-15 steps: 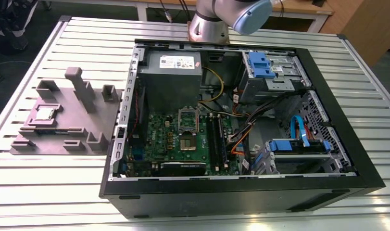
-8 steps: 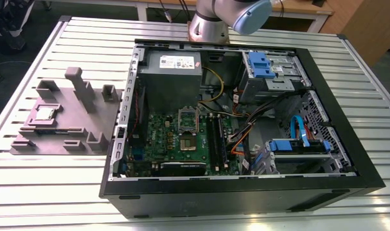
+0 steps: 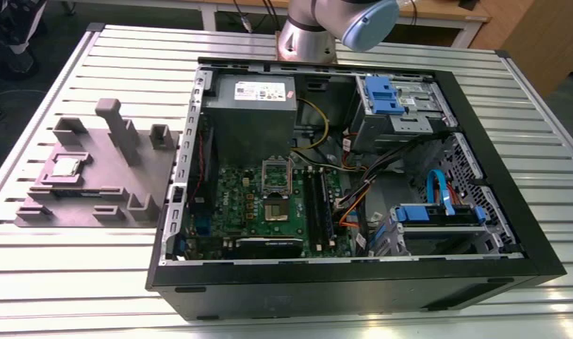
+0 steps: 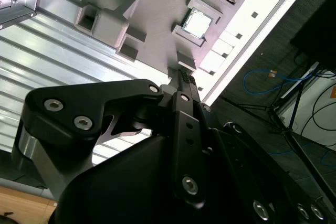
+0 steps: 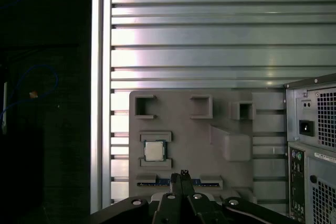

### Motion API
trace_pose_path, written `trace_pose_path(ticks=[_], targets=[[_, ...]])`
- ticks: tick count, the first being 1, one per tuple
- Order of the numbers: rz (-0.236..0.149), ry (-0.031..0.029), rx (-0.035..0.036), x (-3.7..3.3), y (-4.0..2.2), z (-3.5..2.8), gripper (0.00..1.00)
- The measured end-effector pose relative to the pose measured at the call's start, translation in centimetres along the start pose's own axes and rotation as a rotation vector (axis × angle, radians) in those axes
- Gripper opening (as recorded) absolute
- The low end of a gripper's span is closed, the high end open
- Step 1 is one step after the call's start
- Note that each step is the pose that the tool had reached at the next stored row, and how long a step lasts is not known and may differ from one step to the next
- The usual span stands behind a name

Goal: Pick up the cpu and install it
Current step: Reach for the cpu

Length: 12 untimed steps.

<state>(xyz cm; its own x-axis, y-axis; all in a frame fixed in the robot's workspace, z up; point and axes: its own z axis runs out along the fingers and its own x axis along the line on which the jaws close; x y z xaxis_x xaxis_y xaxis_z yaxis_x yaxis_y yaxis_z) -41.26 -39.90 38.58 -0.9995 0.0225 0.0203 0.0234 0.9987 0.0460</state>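
The cpu (image 3: 65, 167) sits in its little pocket on the grey holder block (image 3: 107, 176), out on the slatted tabletop (image 3: 79, 282) at the exterior view's left of the open PC case (image 3: 314, 289). The tool (image 5: 182, 174) is up above the block's edge near the cpu (not touching it), fingers pinched together, gripping nothing.

Low blocks (image 5: 155, 136) flank the cpu (image 5: 153, 151); above lies open
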Motion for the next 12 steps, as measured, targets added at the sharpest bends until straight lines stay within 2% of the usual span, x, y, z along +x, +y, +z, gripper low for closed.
trace_pose_path(ticks=[12], targets=[[0.0, -0.0001, 0.0, 0.66, -0.02, 0.04, 0.11]])
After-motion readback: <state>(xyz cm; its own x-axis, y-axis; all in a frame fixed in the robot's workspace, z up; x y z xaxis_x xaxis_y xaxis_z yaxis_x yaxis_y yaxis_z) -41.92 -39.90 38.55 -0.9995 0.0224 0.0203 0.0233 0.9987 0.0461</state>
